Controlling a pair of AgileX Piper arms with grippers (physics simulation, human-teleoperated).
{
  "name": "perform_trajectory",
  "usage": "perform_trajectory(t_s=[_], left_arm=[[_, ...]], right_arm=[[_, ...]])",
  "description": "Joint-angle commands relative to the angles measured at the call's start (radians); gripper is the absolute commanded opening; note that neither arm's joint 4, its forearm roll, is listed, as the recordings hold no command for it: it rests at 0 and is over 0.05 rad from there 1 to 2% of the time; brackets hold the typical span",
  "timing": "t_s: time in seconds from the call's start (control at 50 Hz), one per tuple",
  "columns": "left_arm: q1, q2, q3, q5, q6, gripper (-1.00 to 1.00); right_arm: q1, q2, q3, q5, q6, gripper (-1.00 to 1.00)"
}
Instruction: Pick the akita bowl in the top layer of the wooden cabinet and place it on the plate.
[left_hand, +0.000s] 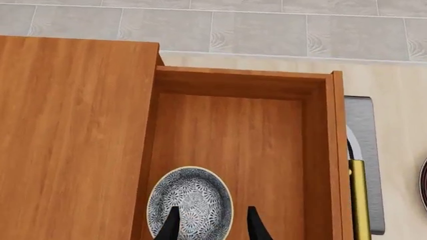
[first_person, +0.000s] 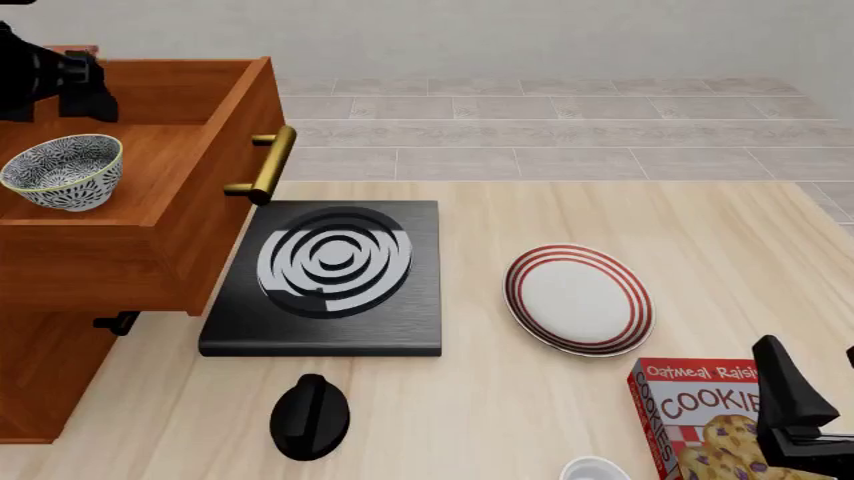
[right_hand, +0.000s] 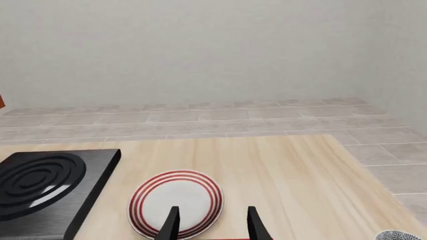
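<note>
The wooden cabinet (first_person: 40, 370) stands at the table's left with its top layer (first_person: 134, 250) pulled out, the brass handle (first_person: 267, 165) facing right. The akita bowl (first_person: 63, 170) sits upright on the drawer floor, near the cabinet side. In the left wrist view my left gripper (left_hand: 212, 226) hangs open above the bowl (left_hand: 190, 202), one finger over its inside and the other past its rim. The plate (first_person: 578, 298), white with red rings, lies empty right of the stove. My right gripper (right_hand: 212, 226) is open and holds nothing, low near the plate (right_hand: 175, 202).
A black stove slab (first_person: 327, 270) with white rings lies between cabinet and plate. A black knob-shaped object (first_person: 310, 415) sits in front of it. A cookie box (first_person: 707, 415) lies at the front right beside my right arm (first_person: 794, 400). A small white object (first_person: 594, 468) shows at the front edge.
</note>
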Motion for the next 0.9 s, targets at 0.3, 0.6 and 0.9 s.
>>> perform_trajectory(t_s=[0.3,0.6,0.9], left_arm=[[-0.062,-0.019,0.128,-0.046,-0.039,1.00],[-0.054,-0.036,0.211,-0.093,-0.041,1.00],[-0.034,-0.035,0.245,-0.125,-0.021,1.00]], right_arm=[[-0.005,0.012,0.000,-0.012,0.002,1.00],[-0.009,0.001,0.000,-0.002,0.005,1.00],[-0.009,0.001,0.001,-0.002,0.004,1.00]])
